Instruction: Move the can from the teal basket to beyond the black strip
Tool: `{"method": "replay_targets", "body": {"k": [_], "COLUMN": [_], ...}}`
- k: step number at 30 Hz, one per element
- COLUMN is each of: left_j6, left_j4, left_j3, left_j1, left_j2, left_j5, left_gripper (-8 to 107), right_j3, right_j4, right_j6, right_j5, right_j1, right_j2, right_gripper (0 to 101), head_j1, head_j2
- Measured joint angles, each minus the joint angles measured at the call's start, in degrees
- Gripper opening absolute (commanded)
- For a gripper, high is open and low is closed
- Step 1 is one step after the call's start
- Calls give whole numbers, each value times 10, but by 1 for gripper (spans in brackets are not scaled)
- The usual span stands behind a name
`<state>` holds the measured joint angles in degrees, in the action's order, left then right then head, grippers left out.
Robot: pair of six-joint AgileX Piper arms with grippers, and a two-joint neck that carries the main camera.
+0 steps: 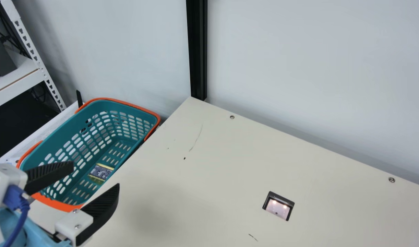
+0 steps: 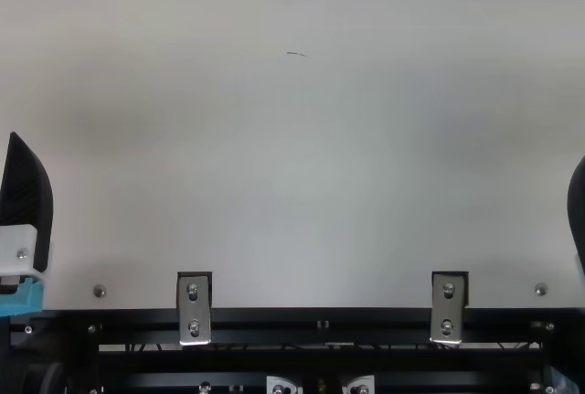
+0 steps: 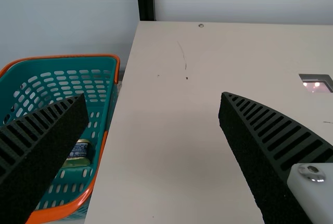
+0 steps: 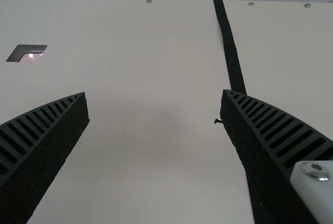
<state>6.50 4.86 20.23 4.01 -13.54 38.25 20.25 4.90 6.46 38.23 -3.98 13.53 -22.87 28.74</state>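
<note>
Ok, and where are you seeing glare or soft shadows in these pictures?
Main view: two bright glints in the small inset, and a soft-edged shadow on the table beside the left pincer; top view: the two glints again, with faint dim patches toward both sides; right wrist view: a faint dim patch between the right pincer's fingers, and shine on the screw.

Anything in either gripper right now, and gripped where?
Nothing held. Left gripper and right gripper are both open with nothing between the fingers; the can lies in the teal basket.
</note>
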Motion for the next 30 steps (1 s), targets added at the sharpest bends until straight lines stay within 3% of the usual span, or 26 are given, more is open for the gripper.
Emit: {"method": "replay_targets", "body": {"k": [17,30], "left_j6": [2,59], "left_j4": [3,54], "left_j3": [2,73], "left_j1": [-12,-72], "left_j2": [-7,-104], "left_j5": [-1,-35], "left_gripper": [90,90], "right_j3": [0,0], "right_j4": [0,0], "right_j6": [0,0], "right_j5": [0,0], "right_j1": [0,0], "right_j2": [0,0], "right_gripper": [101,101], "head_j1": [0,0], "head_j2": [0,0]}}
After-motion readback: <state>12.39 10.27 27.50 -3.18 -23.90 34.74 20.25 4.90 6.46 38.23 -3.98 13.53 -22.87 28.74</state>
